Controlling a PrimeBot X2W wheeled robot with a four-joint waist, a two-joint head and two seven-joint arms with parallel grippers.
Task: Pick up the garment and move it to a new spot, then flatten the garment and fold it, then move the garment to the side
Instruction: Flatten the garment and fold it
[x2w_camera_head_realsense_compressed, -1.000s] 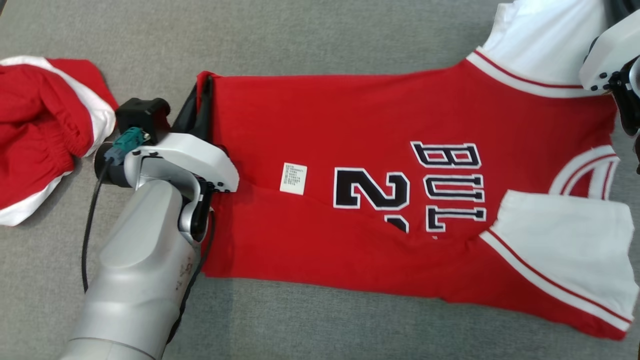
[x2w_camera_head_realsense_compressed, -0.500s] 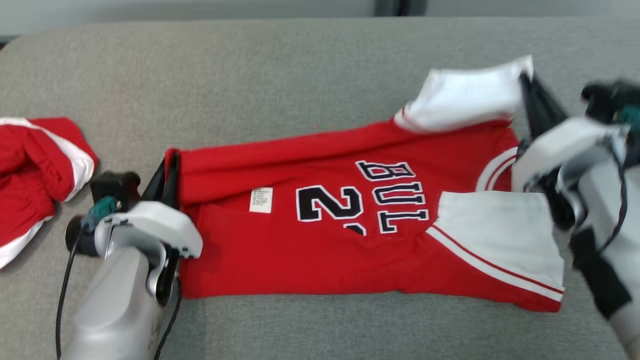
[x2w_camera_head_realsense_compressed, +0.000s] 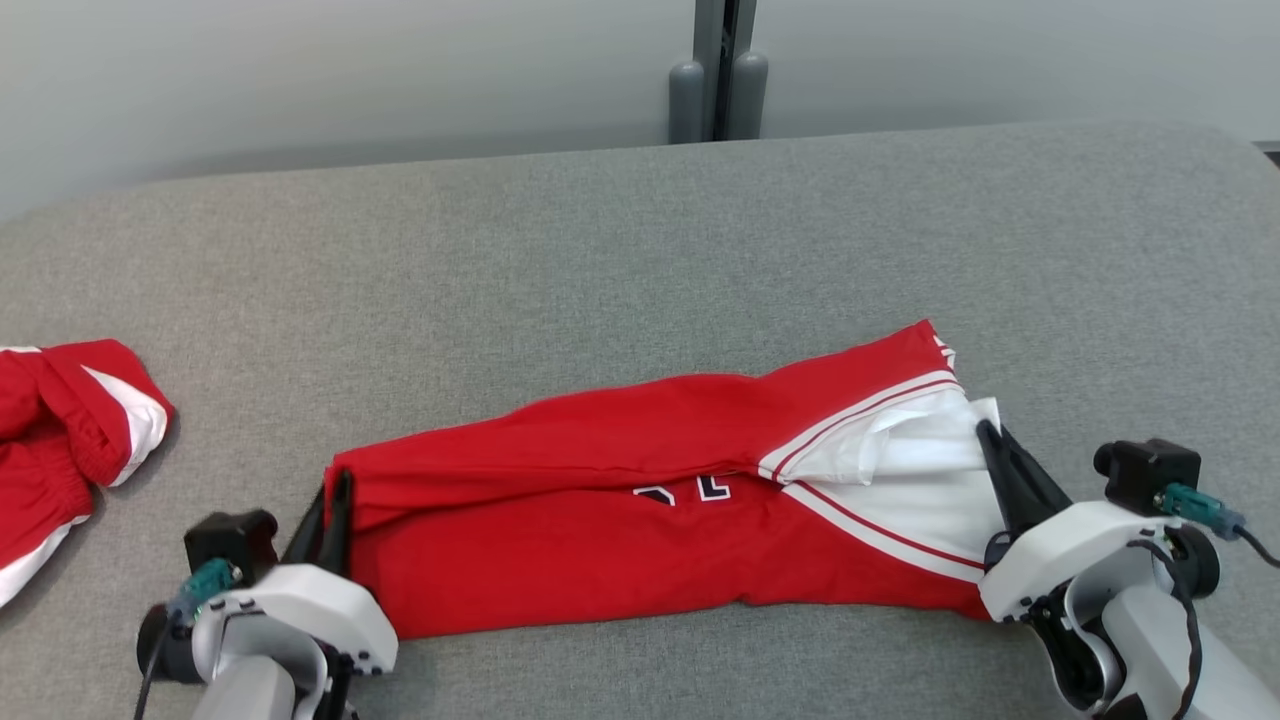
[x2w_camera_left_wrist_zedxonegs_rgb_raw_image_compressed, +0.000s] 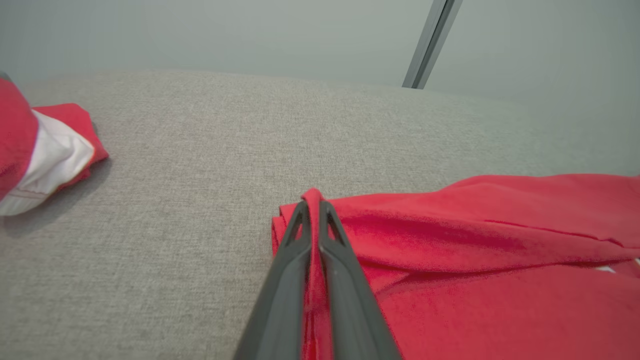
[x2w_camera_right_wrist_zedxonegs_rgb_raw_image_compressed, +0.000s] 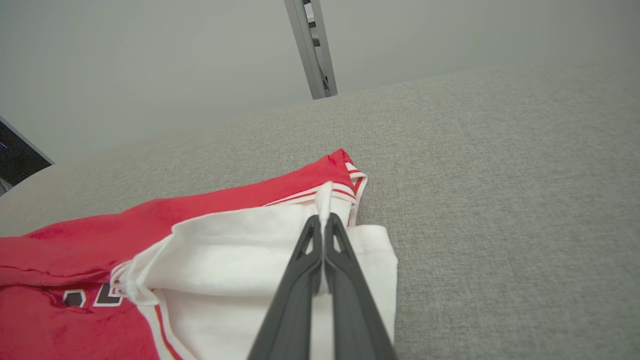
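Head view: shirt (x2w_camera_head_realsense_compressed: 620, 530) lies near-centre on the tabletop (x2w_camera_head_realsense_compressed: 640, 250), doubled lengthwise into a long strip. Left hand (x2w_camera_head_realsense_compressed: 338, 488) is pinched shut on the shirt's red left end, right hand (x2w_camera_head_realsense_compressed: 988, 440) pinched shut on its white right end. Looks like moving and flattening are done and the first fold is laid. To do: release, cross-fold, shift aside. Spare red garment (x2w_camera_head_realsense_compressed: 60, 440) sits at the left edge.

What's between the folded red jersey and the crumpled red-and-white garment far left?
Bare grey fabric surface lies between red jersey and red-and-white garment; left gripper pinches the jersey's corner. Head and left wrist views.
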